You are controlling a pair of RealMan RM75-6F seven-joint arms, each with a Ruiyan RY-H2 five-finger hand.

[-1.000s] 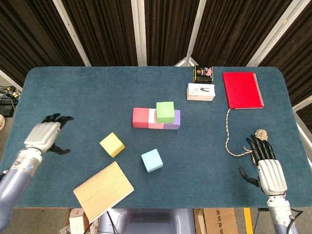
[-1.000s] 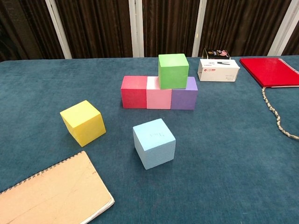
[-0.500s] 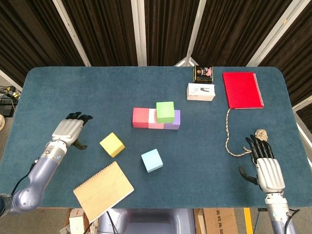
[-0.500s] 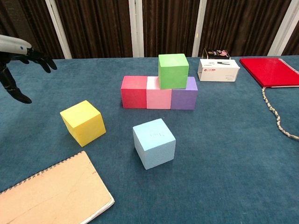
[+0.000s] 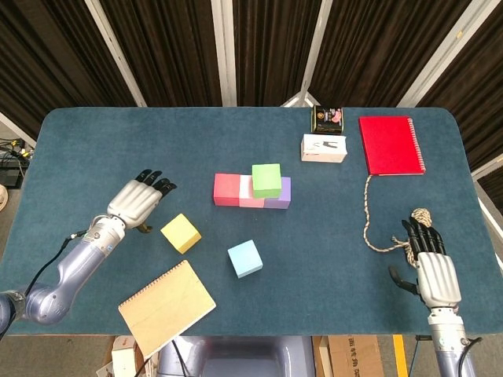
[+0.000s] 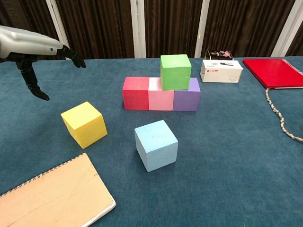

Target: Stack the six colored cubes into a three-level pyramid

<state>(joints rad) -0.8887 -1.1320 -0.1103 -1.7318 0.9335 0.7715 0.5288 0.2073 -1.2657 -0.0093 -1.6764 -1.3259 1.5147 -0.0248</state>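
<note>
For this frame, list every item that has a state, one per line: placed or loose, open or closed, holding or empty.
red cube: base row, left end
pink cube: base row, middle
purple cube: base row, right end
green cube: second level, over pink and purple
yellow cube: loose on table
blue cube: loose on table
left hand: open, empty, beside yellow cube
right hand: open, empty
tan notebook: closed
red notebook: closed
</note>
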